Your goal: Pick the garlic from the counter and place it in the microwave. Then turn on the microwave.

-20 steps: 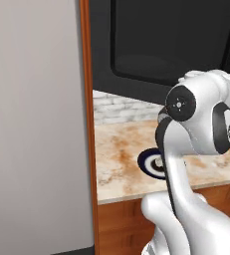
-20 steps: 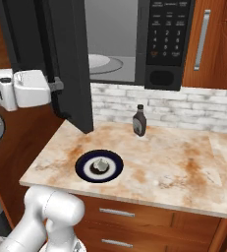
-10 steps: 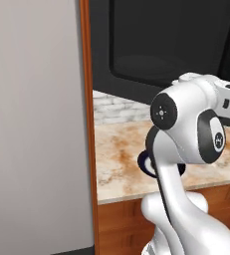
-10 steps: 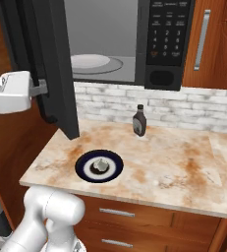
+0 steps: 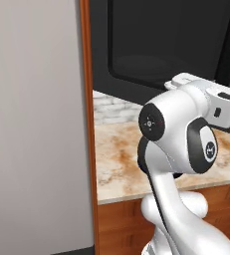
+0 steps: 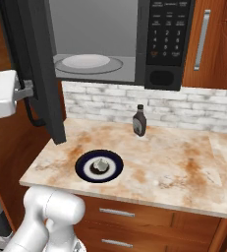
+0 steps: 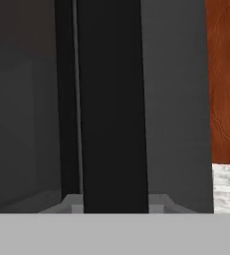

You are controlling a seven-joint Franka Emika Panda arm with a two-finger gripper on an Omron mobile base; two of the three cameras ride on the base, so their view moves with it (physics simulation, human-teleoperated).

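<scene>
Swung wider than a second ago, the microwave door sits at far left because your tool is clenched on its handle, clearing the cavity, while the one garlic waits on the single plate on the worktop.

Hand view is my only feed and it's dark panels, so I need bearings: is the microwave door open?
Observer: Yes. The microwave door is swung wide; a white turntable plate sits inside.
Operator: What is the gripper on?
Observer: The gripper is shut on the door's black handle.
Operator: Where's the garlic?
Observer: The garlic sits on a dark-rimmed plate on the counter, below the open door.
Operator: Anything else there?
Observer: A dark sauce bottle stands near the brick wall.
</scene>
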